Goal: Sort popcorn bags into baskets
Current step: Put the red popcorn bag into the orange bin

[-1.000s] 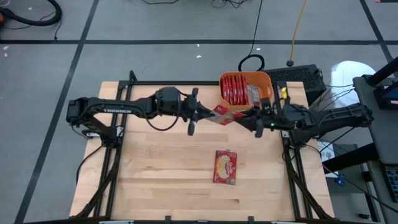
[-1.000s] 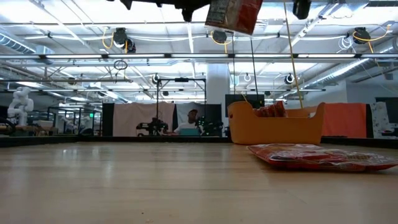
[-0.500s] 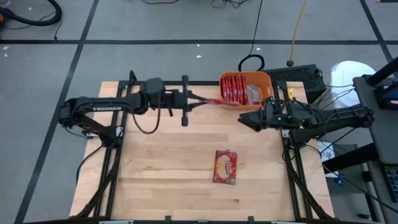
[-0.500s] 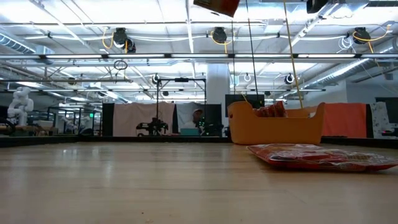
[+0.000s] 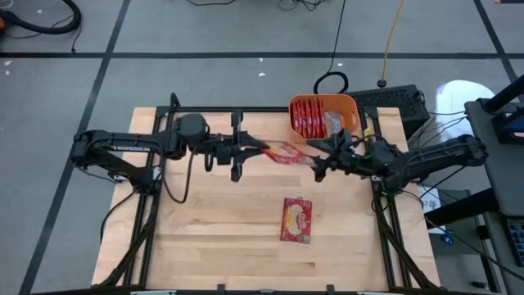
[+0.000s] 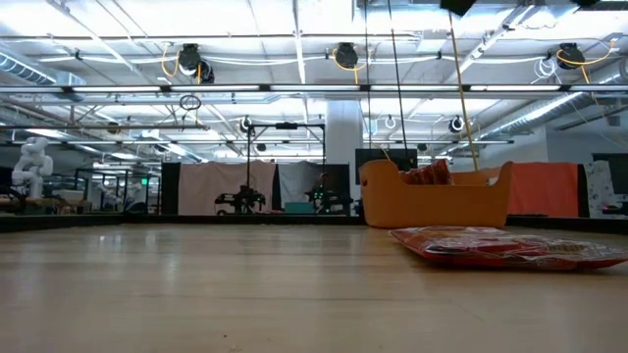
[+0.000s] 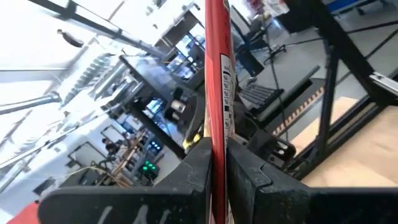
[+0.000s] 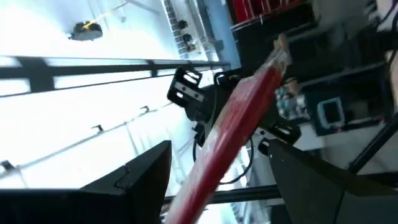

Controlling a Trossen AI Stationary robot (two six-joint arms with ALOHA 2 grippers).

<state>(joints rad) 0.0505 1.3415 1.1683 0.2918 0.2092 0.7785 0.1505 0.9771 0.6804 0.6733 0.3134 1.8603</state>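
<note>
left gripper [image 5: 252, 147] clamps popcorn bag [image 5: 282, 152] edge | right gripper [image 5: 318, 159] spread around bag's other end

floor [image 5: 205, 33]: grey, crossed by dark tape lines | bench [image 5: 213, 238]: pale wood planks | ceiling [image 6: 147, 59]: white beams, pipes, hanging lamps | beyond bench: dark curtain [image 6: 211, 186], orange panel [image 6: 549, 188]

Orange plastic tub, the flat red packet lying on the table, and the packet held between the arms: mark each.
Orange plastic tub [image 5: 350, 104], high view, right rim.
Flat red packet on the table [image 5: 297, 220], high view, centre oval.
Held red packet [image 5: 281, 152], high view, middle.
</note>
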